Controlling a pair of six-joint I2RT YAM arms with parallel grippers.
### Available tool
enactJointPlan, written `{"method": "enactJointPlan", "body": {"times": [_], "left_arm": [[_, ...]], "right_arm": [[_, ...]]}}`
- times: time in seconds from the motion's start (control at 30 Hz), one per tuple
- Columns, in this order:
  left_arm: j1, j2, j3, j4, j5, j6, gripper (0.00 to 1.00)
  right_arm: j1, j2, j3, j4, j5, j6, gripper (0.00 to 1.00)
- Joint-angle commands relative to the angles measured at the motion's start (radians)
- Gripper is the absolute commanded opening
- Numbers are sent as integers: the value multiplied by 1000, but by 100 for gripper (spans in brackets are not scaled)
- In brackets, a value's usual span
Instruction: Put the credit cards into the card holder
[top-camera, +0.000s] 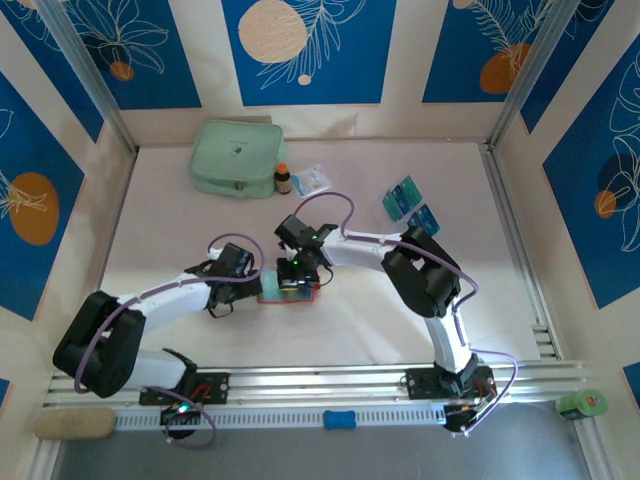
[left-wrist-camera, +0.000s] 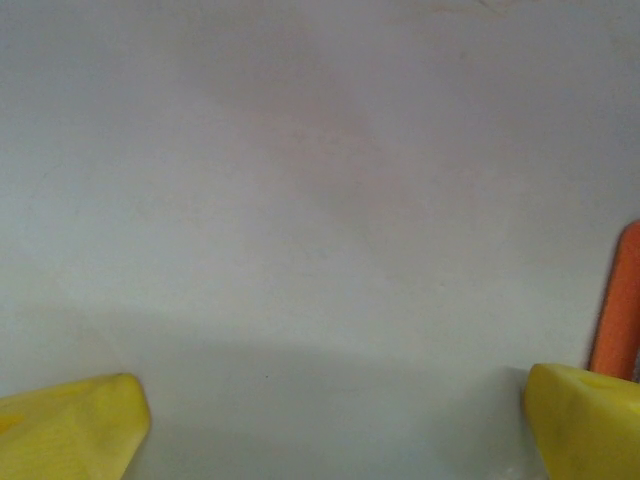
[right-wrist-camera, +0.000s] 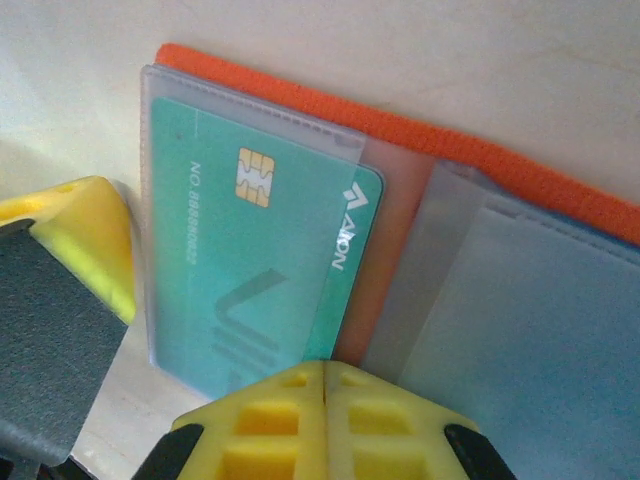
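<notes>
One card holder (right-wrist-camera: 300, 100), teal card (right-wrist-camera: 250, 270) inside, two loose cards (top-camera: 402, 196)

Fuzzy orange cloth card holder (right-wrist-camera: 300, 100), frosted clear plastic pockets (right-wrist-camera: 520, 300), smooth teal plastic credit card (right-wrist-camera: 250, 290), matt white counter (left-wrist-camera: 320, 200)

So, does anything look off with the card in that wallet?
The teal card isn't fully seated: its logo end sticks out past the edge of the clear pocket in the orange wallet. Nothing else looks odd.
</notes>
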Motion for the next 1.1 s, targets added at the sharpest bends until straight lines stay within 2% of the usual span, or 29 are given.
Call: {"method": "enactJointPlan", "body": {"times": [0.0, 0.4, 1.07], "left_arm": [[15, 39, -23, 32, 57, 6, 100], [15, 37, -23, 40, 69, 12, 100], [15, -188, 64, -57, 86, 79, 100]], "right_arm": [[7, 26, 20, -6, -35, -8, 0], [8, 26, 26, -5, -61, -7, 0], [-100, -231, -73, -46, 28, -70, 1]]}}
